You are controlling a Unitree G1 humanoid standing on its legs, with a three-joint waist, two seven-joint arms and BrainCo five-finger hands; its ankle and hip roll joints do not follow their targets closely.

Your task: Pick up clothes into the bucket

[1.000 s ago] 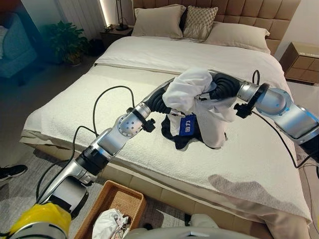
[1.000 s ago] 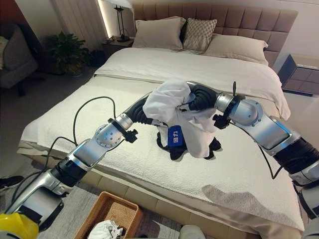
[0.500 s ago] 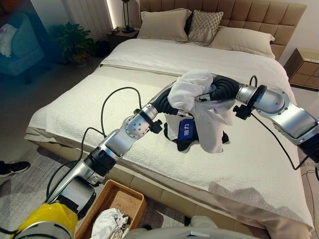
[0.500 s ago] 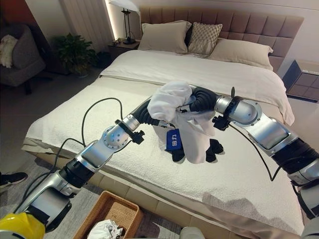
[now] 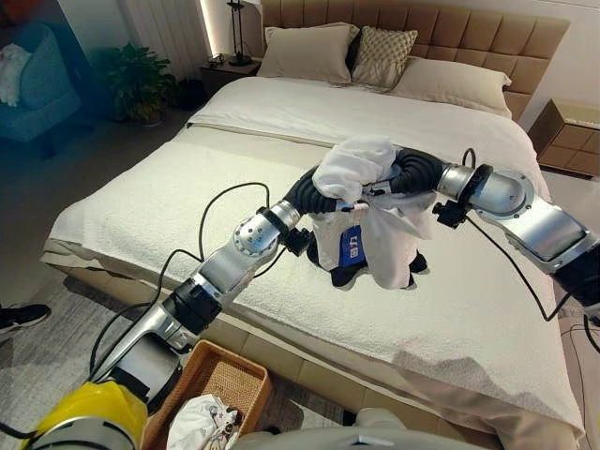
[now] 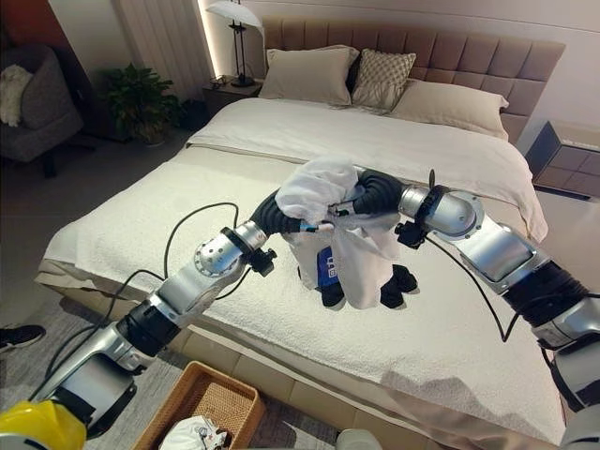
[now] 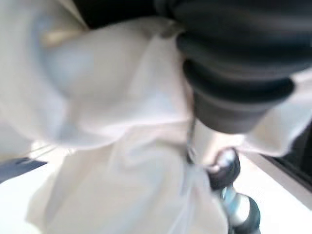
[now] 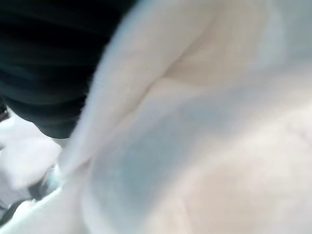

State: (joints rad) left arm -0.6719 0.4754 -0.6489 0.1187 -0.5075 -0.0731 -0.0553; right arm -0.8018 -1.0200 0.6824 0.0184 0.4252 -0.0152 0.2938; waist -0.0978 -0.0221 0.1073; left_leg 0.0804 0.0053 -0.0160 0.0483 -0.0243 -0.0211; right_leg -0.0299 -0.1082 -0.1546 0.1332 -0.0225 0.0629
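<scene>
Both hands' fingers are buried in a white cloth garment point(image 5: 361, 164) held up between them, so how far each hand has closed on it cannot be told. The left hand point(image 5: 319, 192) and right hand point(image 5: 398, 178) meet inside the bundle, which hangs above the cream-covered bed point(image 5: 187, 197), dark cloth with a blue tag point(image 5: 352, 246) dangling below. A woven wicker basket point(image 5: 225, 370) sits on the near floor, holding white cloth.

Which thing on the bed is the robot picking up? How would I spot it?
Start at the big bed with the cream cover. Over its middle the two arms meet, and bunched between them hangs the white garment. Unlike the pillows by the headboard, it dangles in the air, with a blue tag and dark cloth at its lower edge.
</scene>
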